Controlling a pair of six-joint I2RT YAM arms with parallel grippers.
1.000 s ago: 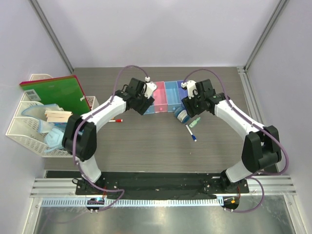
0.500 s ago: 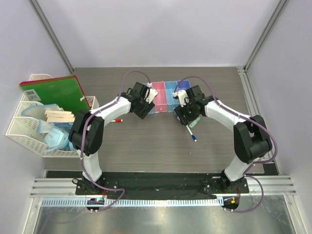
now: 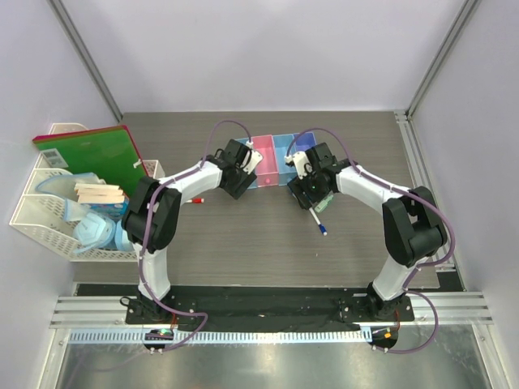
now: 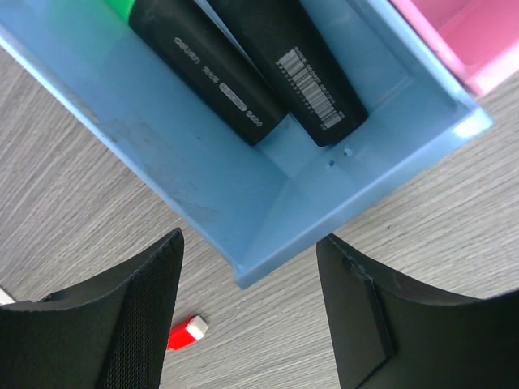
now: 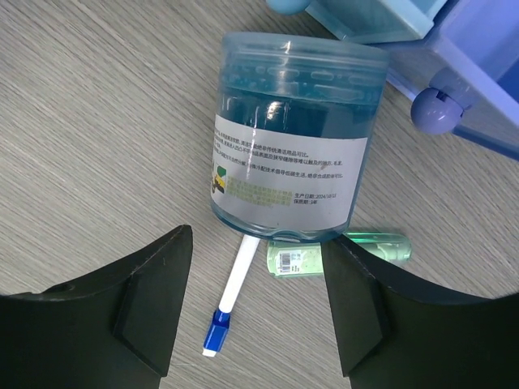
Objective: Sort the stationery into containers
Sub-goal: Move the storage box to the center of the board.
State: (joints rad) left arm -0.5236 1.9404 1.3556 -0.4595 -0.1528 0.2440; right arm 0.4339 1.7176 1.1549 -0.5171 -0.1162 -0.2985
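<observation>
In the left wrist view, two black highlighters [image 4: 243, 73] lie in the light blue bin [image 4: 268, 211]. My left gripper [image 4: 250, 267] is open and empty, its jaws on either side of that bin's near corner. The red-capped white marker [image 4: 185, 332] lies just short of the bin on the table. In the right wrist view, the round blue jar [image 5: 288, 138] lies on its side in front of the purple-blue bin [image 5: 470, 57]. My right gripper [image 5: 259, 239] is open just short of the jar, over the blue-capped marker [image 5: 231, 296] and the small green bottle [image 5: 336, 253].
The row of joined bins [image 3: 276, 158] sits at the table's back centre. The white mesh organiser [image 3: 49, 219] with the green notebook [image 3: 93, 158] and wooden sticks [image 3: 97, 193] stands at the left edge. The red marker [image 3: 195, 199] lies left of the bins.
My right gripper has moved left and down until it covers the blue jar in the top view. My left gripper has moved down toward the table.
</observation>
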